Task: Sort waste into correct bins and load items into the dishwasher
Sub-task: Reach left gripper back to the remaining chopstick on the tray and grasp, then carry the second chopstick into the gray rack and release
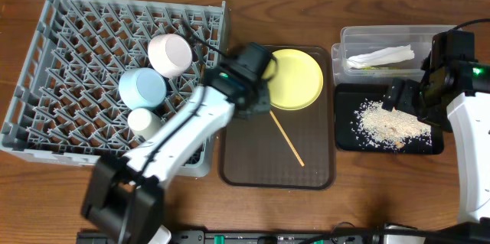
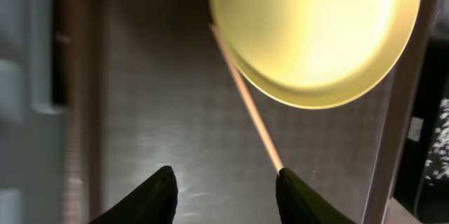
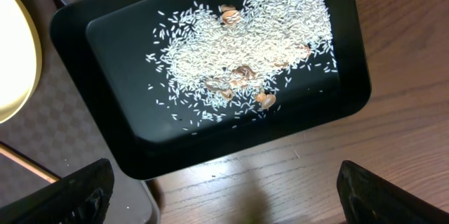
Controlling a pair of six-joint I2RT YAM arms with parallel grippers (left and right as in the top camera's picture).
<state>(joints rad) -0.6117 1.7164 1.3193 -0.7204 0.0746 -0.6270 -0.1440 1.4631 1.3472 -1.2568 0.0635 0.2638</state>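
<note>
Wooden table [image 1: 367,190] is carrying a rack [image 1: 76,37] on one side, a brown tray [image 1: 253,167] in the middle and two bins beyond it.
Left gripper [image 2: 224,175] is hovering over the brown tray's bare floor, parted and empty, with a chopstick [image 2: 256,122] ending just beside one fingertip and reaching up to the plate [image 2: 316,34] in the tray's far corner. Right gripper [image 3: 224,189] is hanging wide open and empty over the black tray's [image 3: 354,69] near edge, scraps [image 3: 238,55] spread inside. A napkin [image 1: 380,56] is lying in the tub [image 1: 348,41].
</note>
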